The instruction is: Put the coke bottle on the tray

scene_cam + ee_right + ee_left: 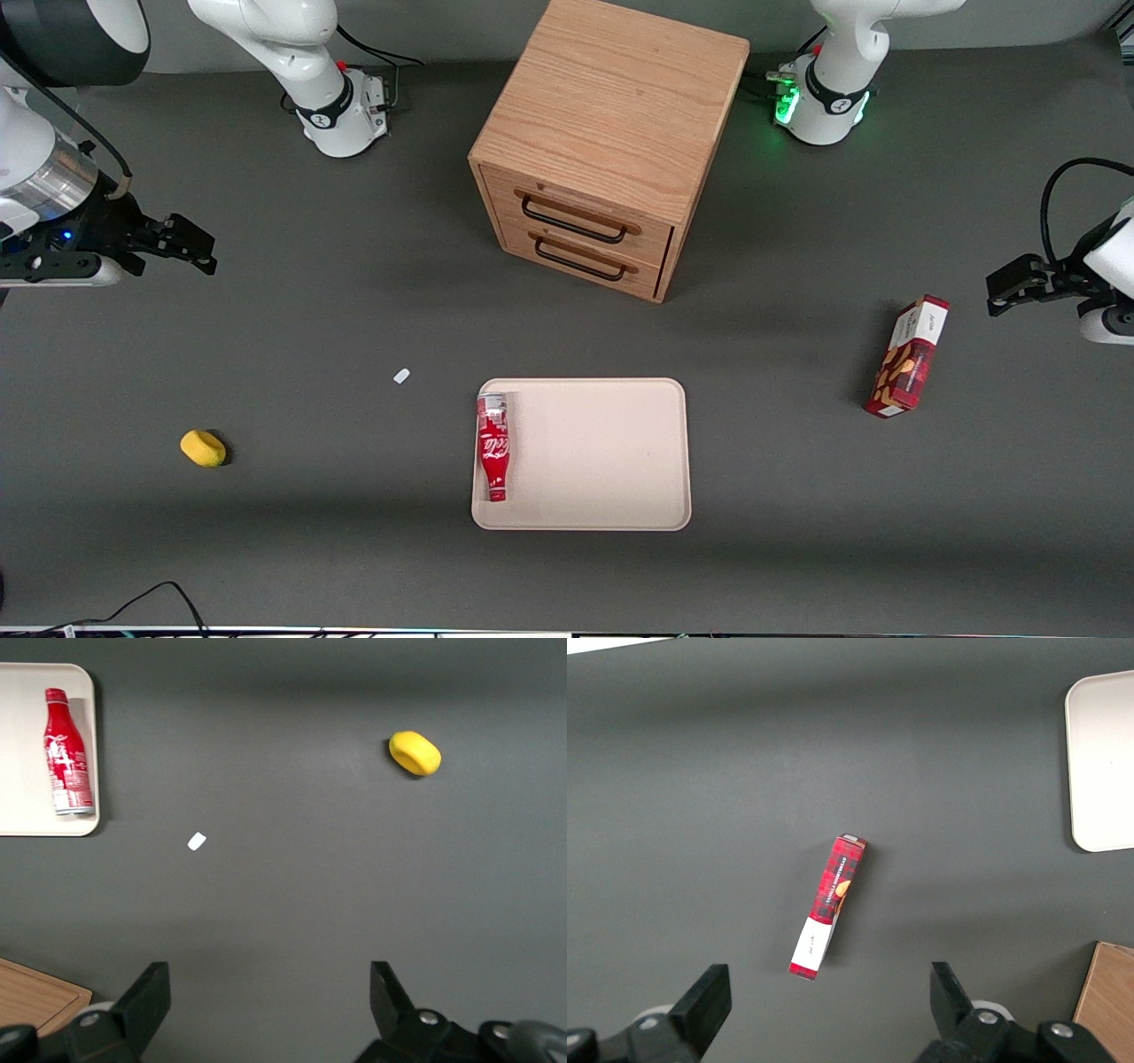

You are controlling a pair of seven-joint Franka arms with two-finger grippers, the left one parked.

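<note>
- coke bottle (493, 446) is lying flat on the tray (602, 461), hugging the rim at the working arm's end, cap pointing toward 6 o'clock in the front view
- gripper (182, 244) is way off at the tray's 10 o'clock, fingers spread, holding nothing
- yellow lump (203, 448) sits on the table, well apart from the tray

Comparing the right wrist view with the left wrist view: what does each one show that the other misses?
Only the right wrist view shows the coke bottle lying on its side on the tray, a yellow object, and a small white scrap. Only the left wrist view shows the red-and-white snack box lying on the table. Both show part of the tray, a corner of the wooden drawer cabinet and the dark table.
</note>
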